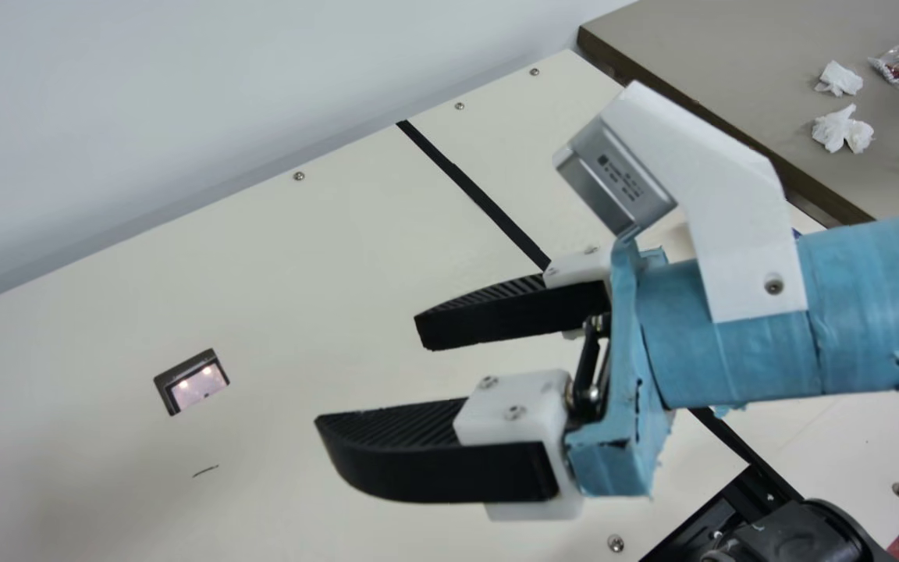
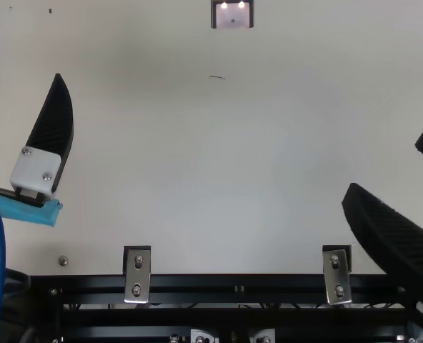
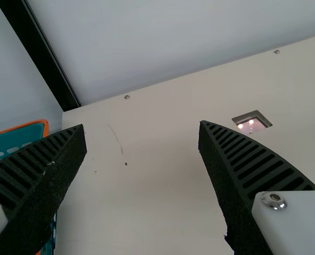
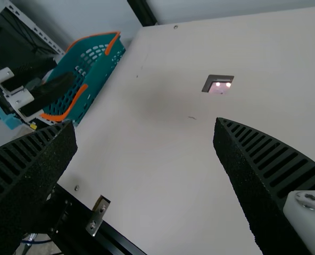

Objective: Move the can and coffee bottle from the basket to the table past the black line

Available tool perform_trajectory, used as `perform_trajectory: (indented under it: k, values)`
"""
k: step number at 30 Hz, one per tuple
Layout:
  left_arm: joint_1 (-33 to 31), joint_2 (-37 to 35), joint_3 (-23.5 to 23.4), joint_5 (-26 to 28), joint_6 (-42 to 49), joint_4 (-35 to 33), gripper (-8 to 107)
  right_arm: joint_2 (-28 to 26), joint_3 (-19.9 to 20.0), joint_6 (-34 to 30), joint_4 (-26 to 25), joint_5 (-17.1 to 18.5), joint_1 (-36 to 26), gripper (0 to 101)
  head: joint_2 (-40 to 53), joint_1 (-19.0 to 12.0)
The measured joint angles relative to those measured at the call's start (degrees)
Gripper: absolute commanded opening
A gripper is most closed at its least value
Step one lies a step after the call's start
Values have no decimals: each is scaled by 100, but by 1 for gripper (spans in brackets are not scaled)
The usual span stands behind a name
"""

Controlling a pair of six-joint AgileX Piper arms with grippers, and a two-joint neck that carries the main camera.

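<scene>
spreading four ribbed fingers (image 1: 496, 318), left gripper (image 2: 53, 136) and right gripper (image 1: 370, 380) hang released. one perforated teal basket (image 4: 100, 73) sits beside one table (image 1: 262, 273).

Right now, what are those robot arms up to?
The left claw is wide open near the teal basket at the table's edge. The right claw is open too, over the table with the black line. Neither claw is holding anything, so no can or bottle is being carried.
</scene>
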Motion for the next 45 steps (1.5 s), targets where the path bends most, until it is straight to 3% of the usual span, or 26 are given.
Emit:
perform_trajectory:
  k: [17,27,37,45]
  values:
    - [290,188,-122,-136,-158,172,90,-11,5,21,31,-1,-34,101,0,29]
    - [1112,795,-751,-370,-244,240,90,-11,5,21,31,-1,-34,101,0,0]
    - [2019,1728,-1701,-318,438,-218,90,-11,5,21,31,-1,-34,101,0,0]
    - [2069,1795,-1772,-318,523,-264,90,-11,5,21,31,-1,-34,101,0,0]
